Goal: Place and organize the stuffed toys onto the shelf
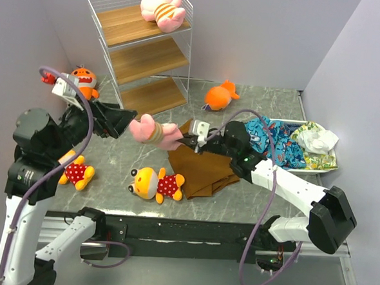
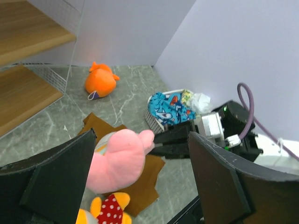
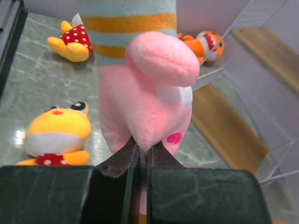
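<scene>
A pink stuffed toy with a striped body (image 1: 153, 132) hangs over the table's middle, and my right gripper (image 1: 187, 141) is shut on its edge. In the right wrist view the jaws (image 3: 144, 150) pinch the pink plush (image 3: 145, 93). My left gripper (image 1: 122, 121) is open at the toy's other end; its wide fingers (image 2: 56, 179) are still short of the pink toy (image 2: 119, 161). On the top board of the white wire shelf (image 1: 127, 61) lies a second pink toy (image 1: 163, 8). On the table lie two yellow polka-dot toys (image 1: 156, 182) (image 1: 77, 172) and two orange sharks (image 1: 220, 96) (image 1: 84, 79).
A folded brown cloth (image 1: 204, 166) lies under the held toy. A white tray (image 1: 334, 165) of colourful fabric sits at the right, against the wall. The shelf's lower boards (image 2: 23, 93) are bare. Walls close in on the left, back and right.
</scene>
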Robot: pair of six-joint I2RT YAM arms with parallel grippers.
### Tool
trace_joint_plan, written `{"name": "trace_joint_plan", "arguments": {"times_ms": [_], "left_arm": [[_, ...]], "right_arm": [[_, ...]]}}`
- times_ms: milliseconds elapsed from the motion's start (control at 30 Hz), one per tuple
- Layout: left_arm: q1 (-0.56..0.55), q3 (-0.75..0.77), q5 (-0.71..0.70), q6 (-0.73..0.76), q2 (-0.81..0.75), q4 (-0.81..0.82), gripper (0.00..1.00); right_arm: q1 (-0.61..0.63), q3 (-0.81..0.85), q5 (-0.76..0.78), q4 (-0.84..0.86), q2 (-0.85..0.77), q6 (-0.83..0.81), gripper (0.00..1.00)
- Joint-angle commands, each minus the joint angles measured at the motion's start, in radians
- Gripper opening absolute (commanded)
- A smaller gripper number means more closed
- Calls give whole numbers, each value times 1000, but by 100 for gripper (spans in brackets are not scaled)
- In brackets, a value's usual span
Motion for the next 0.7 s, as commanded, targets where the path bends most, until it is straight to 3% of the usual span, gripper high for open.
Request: {"name": "trace_joint_plan", "arguments": {"times_ms": [0, 133, 233, 367, 433, 667], "left_arm": [[-2, 91, 132, 152, 79, -176, 85], [-2, 29, 328, 232, 76, -140, 85], [-2, -27, 466, 276, 58, -66, 86], [-2, -31, 544, 359, 68, -61, 88], [-2, 6, 585, 405, 115, -109, 87], [-39, -11, 757, 537, 165, -160, 81]], "right_arm": [[-84, 14, -262, 159, -33, -146, 0], [-132, 16, -431, 190, -39, -171, 0], [-152, 53, -530, 111, -33, -207, 0], [-155, 118, -618, -157, -28, -391, 0], [-155, 142, -625, -211, -33, -431, 0], [-176, 62, -612, 63, -59, -260, 0]]}}
